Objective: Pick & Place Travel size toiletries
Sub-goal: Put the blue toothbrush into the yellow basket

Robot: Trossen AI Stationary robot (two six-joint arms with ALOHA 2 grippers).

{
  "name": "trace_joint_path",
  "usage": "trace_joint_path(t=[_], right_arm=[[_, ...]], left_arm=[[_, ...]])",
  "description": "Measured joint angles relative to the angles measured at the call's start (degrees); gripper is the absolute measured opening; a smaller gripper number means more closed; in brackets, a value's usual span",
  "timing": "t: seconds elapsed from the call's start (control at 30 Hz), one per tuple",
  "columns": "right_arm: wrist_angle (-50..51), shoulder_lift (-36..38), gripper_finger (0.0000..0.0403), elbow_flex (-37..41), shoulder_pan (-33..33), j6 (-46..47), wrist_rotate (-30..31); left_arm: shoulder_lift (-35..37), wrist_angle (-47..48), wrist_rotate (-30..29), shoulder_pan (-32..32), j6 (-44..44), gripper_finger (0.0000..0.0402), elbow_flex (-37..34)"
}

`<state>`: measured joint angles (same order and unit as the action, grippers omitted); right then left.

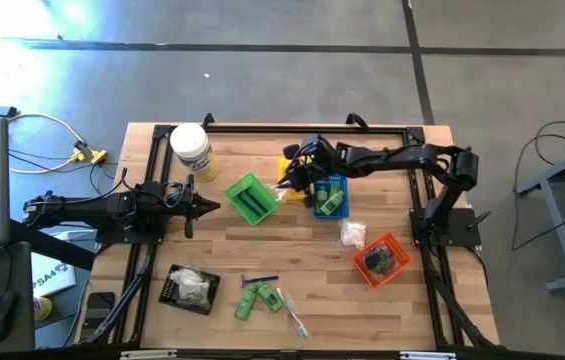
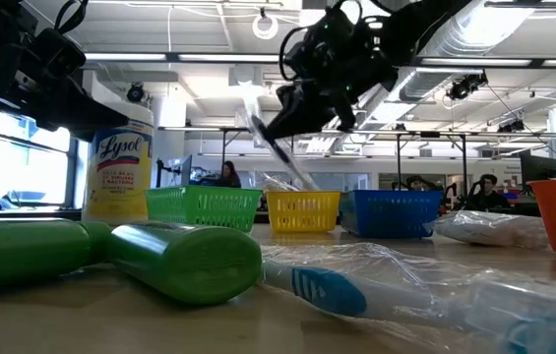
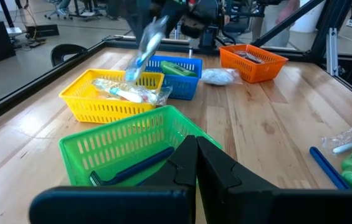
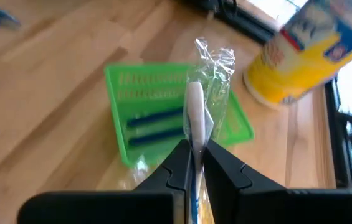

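Observation:
My right gripper hangs above the yellow basket, shut on a toothbrush in a clear wrapper. The yellow basket holds another wrapped item. Beside it stand the green basket, with blue razors lying in it, and the blue basket, with green bottles. Two green bottles, a wrapped toothbrush and a blue stick lie near the front edge. A white packet lies right of centre. My left gripper rests shut at the left. My right gripper pinches the wrapped toothbrush's white handle between its two fingers. The brush lies along the fingers and sticks out past their tips, the crinkled wrapper end foremost. It slants downward, lifted clear over the yellow basket.
A big white jar with a yellow label stands at the far left. An orange basket with dark pieces sits at the right, and a black tray with a packet at the near left. Bare wood lies between the baskets and the near items.

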<state>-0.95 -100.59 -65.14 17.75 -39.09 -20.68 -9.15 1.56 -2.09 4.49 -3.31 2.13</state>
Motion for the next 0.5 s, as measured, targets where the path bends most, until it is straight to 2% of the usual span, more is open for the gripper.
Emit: trace_joint_path(t=[0.33, 0.5], right_arm=[[5.38, -0.13, 0.0024, 0.04, 2.21, -0.51, -3.06], [6.76, -0.13, 0.0025, 0.04, 1.35, -4.18, -3.77]], left_arm=[[0.02, 0.16, 0.00, 0.00, -0.02, 0.0000, 0.00], [0.00, 0.18, -0.01, -0.01, -0.04, 0.0000, -0.02]])
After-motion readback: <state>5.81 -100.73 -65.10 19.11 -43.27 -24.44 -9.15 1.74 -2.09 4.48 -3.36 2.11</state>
